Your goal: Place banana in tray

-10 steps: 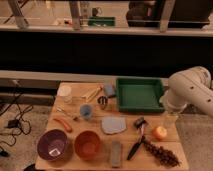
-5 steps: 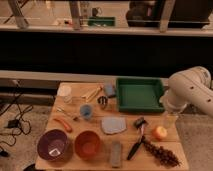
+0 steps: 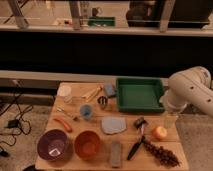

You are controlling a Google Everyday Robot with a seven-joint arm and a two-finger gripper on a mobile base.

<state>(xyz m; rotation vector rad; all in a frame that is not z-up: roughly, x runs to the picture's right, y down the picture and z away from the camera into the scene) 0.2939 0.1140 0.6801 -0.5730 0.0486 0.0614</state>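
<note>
The banana (image 3: 91,93), slim and pale yellow, lies on the wooden table (image 3: 75,131) near its back left, just left of a small blue-grey block (image 3: 109,90). The dark-green tray (image 3: 140,95) sits at the table's back right with nothing in it. My white arm (image 3: 192,90) comes in from the right, beside the tray's right edge. My gripper (image 3: 170,119) hangs below it, over the table's right edge, in front of the tray's front right corner. It is open, holds nothing, and is far from the banana.
A blue cup (image 3: 86,111), an orange-red carrot-like piece (image 3: 63,123), a purple bowl (image 3: 53,145) and an orange bowl (image 3: 88,145) fill the left and front. A grey-blue plate (image 3: 114,125), a brush (image 3: 136,142), a round orange fruit (image 3: 160,132) and a dark bunch (image 3: 161,154) lie near the gripper.
</note>
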